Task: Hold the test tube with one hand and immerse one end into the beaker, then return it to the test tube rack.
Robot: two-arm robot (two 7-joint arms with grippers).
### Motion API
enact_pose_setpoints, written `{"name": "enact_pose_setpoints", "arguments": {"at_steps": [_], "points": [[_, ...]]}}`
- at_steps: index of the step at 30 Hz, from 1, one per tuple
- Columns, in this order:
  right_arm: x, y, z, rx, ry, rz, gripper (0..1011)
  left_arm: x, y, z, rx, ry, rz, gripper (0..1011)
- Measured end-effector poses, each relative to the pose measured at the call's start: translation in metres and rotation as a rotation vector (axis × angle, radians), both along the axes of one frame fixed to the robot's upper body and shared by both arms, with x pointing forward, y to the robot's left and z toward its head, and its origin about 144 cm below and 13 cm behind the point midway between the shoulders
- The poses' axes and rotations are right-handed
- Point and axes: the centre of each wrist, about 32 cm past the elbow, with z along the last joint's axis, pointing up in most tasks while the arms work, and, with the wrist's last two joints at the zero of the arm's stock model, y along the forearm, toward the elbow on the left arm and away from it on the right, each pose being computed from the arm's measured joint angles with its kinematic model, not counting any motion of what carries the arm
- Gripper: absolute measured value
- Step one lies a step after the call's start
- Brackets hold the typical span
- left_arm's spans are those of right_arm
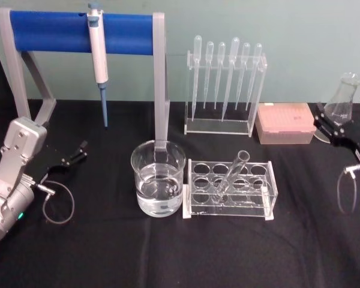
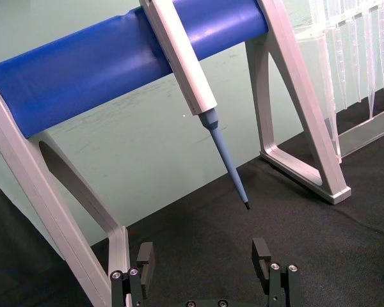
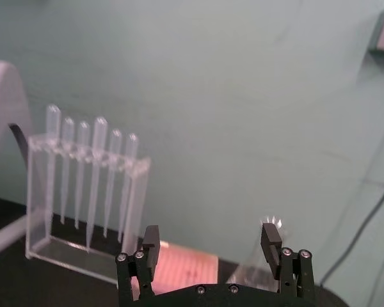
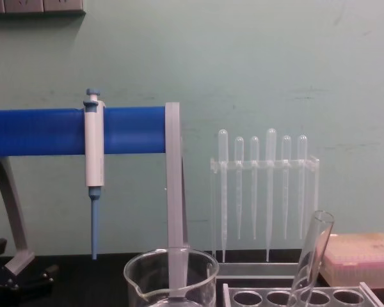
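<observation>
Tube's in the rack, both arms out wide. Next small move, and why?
Probably bring the right gripper in toward the test tube. The tube leans untouched in the clear rack, its rim tipped to the robot's right, beside the beaker holding liquid. The right gripper's fingers are open and empty, near the flask. The left gripper, also open, sits farther from the tube.

A plain pale green wall (image 4: 275, 70) rises behind the black-covered table (image 1: 168, 252).

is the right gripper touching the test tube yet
Apart. The head view shows the right gripper at the table's right edge, black cloth between it and the test tube leaning in its rack.
</observation>
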Motion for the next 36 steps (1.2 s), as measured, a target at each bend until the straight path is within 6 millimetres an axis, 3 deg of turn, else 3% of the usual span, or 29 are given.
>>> {"name": "enact_pose_setpoints", "arguments": {"at_steps": [16, 36], "points": [[-0.001, -0.002, -0.021, 0.048, 0.138, -0.034, 1004, 0.0, 0.0, 0.0, 0.0, 0.0, 0.0, 1000], [0.0, -0.003, -0.022, 0.05, 0.142, -0.021, 1004, 0.0, 0.0, 0.0, 0.0, 0.0, 0.0, 1000]]}}
